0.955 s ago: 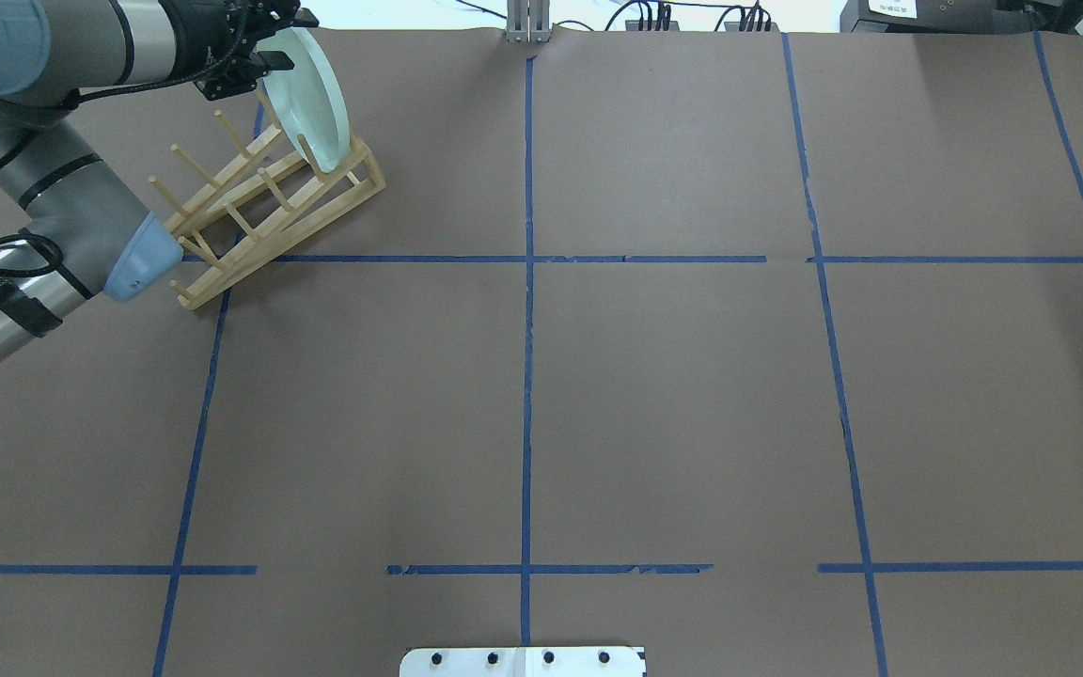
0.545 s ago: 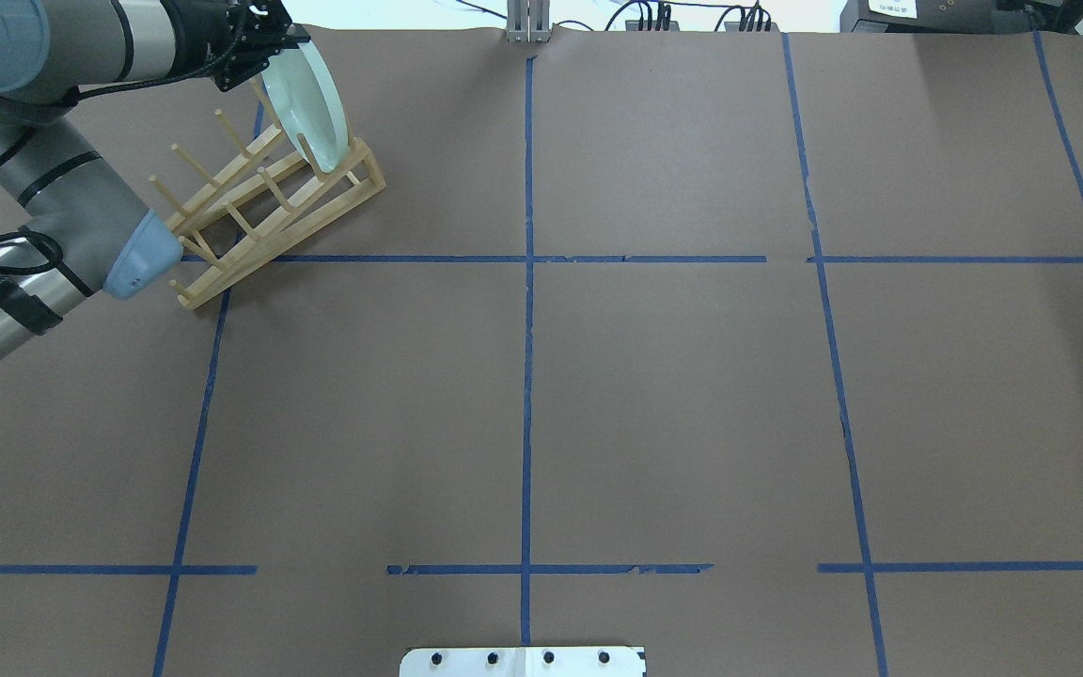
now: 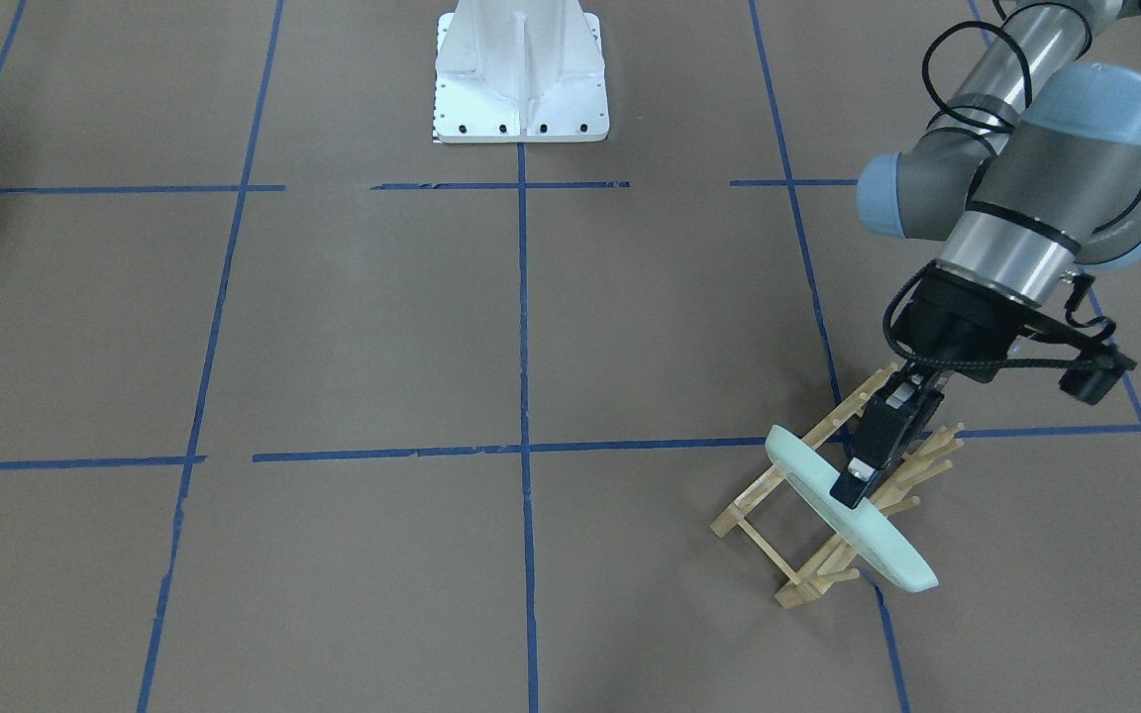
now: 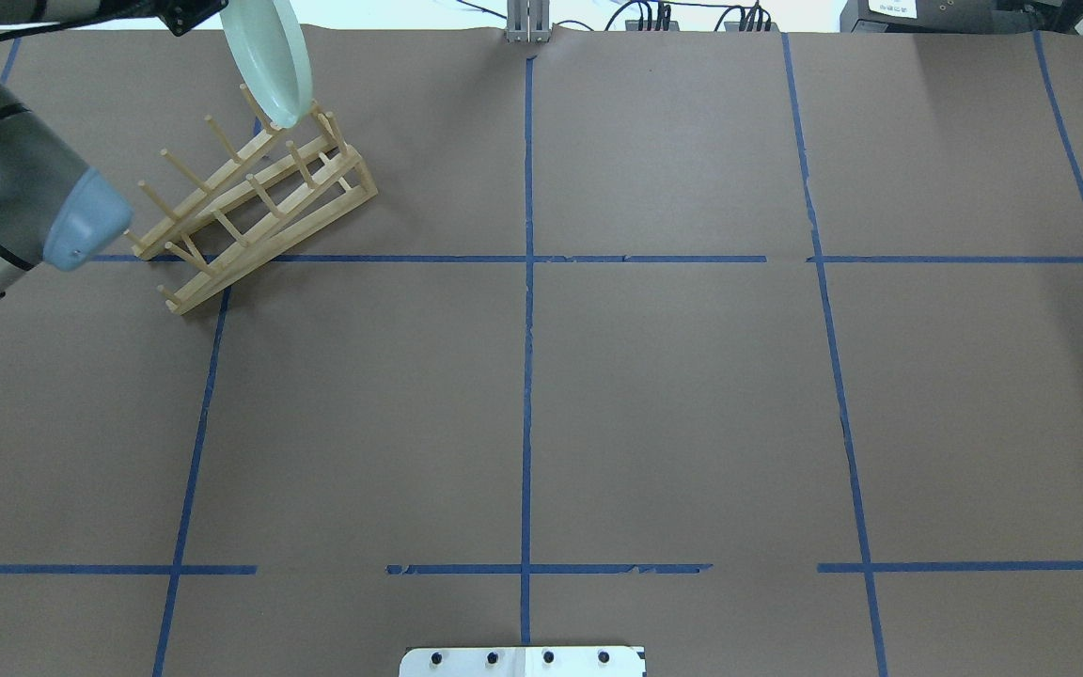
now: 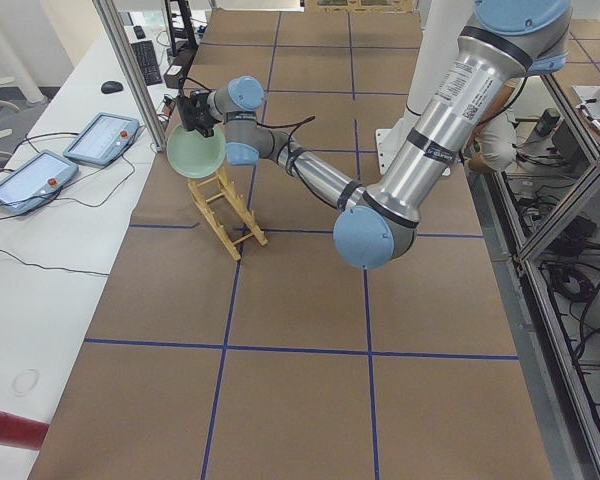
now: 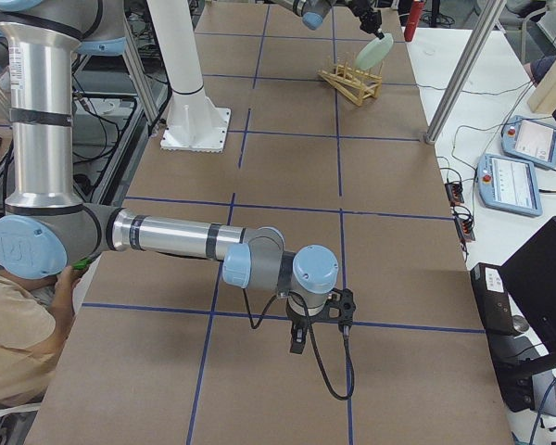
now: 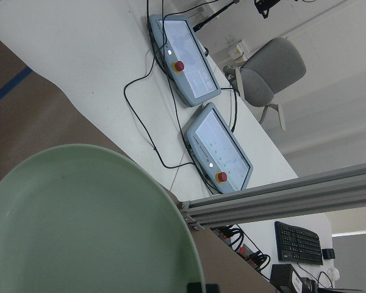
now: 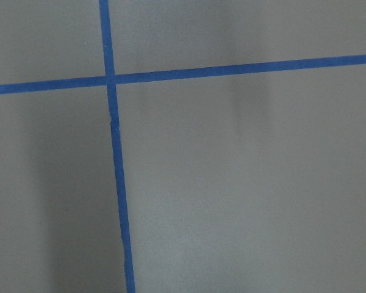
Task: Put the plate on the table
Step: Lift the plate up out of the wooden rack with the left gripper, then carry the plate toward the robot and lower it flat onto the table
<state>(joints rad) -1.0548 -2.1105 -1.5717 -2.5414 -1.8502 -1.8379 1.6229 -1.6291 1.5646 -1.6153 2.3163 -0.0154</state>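
My left gripper [image 3: 854,487] is shut on the upper rim of the pale mint-green plate [image 3: 873,540]. It holds the plate on edge and tilted, with the lower rim level with the dowel tips at the far end of the wooden rack [image 3: 751,505]. In the overhead view the plate [image 4: 267,56] is at the top left, over the rack [image 4: 250,207]. It fills the lower left of the left wrist view [image 7: 79,226]. The brown table [image 4: 673,376] has blue tape lines. My right gripper [image 6: 296,339] hangs low over the table in the exterior right view; I cannot tell whether it is open or shut.
The white robot base [image 3: 521,74] stands at the table's near middle edge. A metal post [image 5: 130,70] rises just beyond the rack, and teach pendants [image 7: 218,149] with cables lie on the white bench past the table edge.
My left arm has lifted the plate up from its slot in the rack. The rack has shifted slightly left.
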